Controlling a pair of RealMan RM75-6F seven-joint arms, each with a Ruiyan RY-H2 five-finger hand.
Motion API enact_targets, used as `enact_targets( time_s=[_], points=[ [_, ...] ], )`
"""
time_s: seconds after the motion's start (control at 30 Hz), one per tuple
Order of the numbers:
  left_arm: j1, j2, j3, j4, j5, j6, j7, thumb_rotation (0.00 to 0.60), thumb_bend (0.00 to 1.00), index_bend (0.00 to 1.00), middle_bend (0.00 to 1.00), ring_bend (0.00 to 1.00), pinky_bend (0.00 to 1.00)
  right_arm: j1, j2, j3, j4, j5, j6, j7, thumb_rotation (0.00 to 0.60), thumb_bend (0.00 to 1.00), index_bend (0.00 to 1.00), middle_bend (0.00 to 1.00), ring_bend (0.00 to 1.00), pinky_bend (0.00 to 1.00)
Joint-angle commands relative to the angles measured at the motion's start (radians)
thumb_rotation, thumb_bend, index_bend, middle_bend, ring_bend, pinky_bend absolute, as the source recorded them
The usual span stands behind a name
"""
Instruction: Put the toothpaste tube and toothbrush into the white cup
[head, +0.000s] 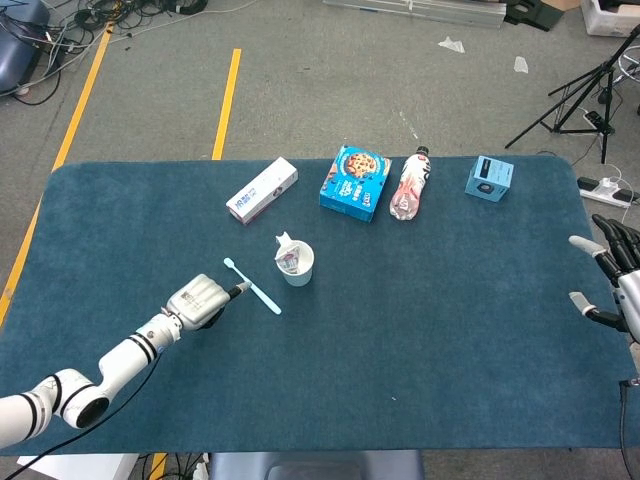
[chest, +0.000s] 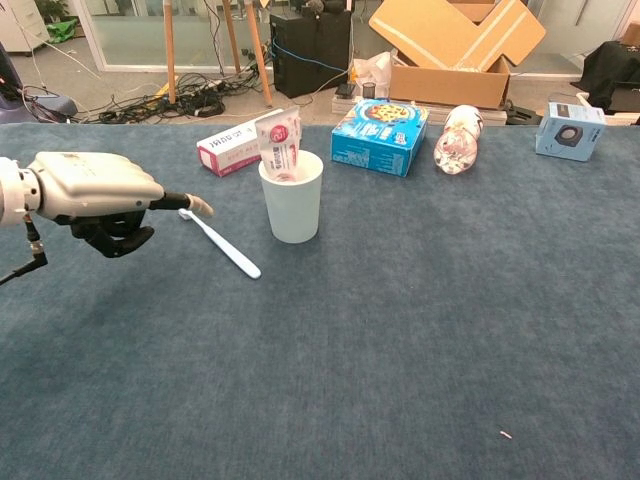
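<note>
The left hand is reaching over the blue table toward the toothbrush, with one finger stretched out and the others curled under the palm. In the chest view its fingertip is sitting right at the brush head, but whether it is actually touching cannot be told. The hand is holding nothing.

The toothbrush is lying flat on the cloth, head toward the far side and handle running toward the near side, just beside the white cup on the robot's left. The cup is standing upright — the toothpaste tube is already sticking up out of it, leaning a little.

The right hand is showing only at the right edge of the head view, at the table's edge, well apart from everything; its fingers are spread and nothing is in them.

Along the far side of the table a white carton is lying flat, then a blue snack box, a bottle on its side and a small light-blue box — all of them apart from the cup.
</note>
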Motion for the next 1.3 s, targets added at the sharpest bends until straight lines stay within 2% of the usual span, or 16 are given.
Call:
enact_targets(
  time_s=[0.03, 0.43, 0.7, 1.03, 1.3],
  points=[
    [-0.013, -0.02, -0.008, 0.016, -0.017, -0.011, 0.012, 0.6, 0.72, 0.02, 1.0, 0.92, 0.91, -0.003, -0.002, -0.001, 0.006, 0.0, 0.001, 0.006, 0.6, 0.2, 0.23, 0.0, 0.0, 0.13],
    [-0.062, -0.08, -0.024, 0.072, -0.118, -0.058, 0.085, 0.6, 0.76, 0.02, 1.0, 0.93, 0.91, -0.007, -0.016, -0.004, 0.039, 0.004, -0.003, 0.033, 0.6, 0.2, 0.23, 0.0, 0.0, 0.13],
    [-0.094, -0.133, -0.027, 0.157, -0.213, -0.094, 0.123, 0.6, 0.76, 0.02, 1.0, 0.93, 0.91, -0.007, -0.02, -0.004, 0.046, 0.003, -0.004, 0.038, 0.6, 0.2, 0.23, 0.0, 0.0, 0.13],
    [-0.114, -0.158, -0.006, 0.207, -0.281, -0.112, 0.158, 0.6, 0.76, 0.05, 1.0, 0.93, 0.91, -0.01, -0.02, -0.004, 0.056, 0.007, -0.006, 0.05, 0.6, 0.2, 0.23, 0.0, 0.0, 0.13],
    [-0.114, -0.144, 0.014, 0.189, -0.313, -0.098, 0.18, 0.6, 0.76, 0.06, 1.0, 0.93, 0.91, -0.008, -0.023, -0.005, 0.059, 0.005, -0.008, 0.049, 0.6, 0.2, 0.23, 0.0, 0.0, 0.13]
  ],
)
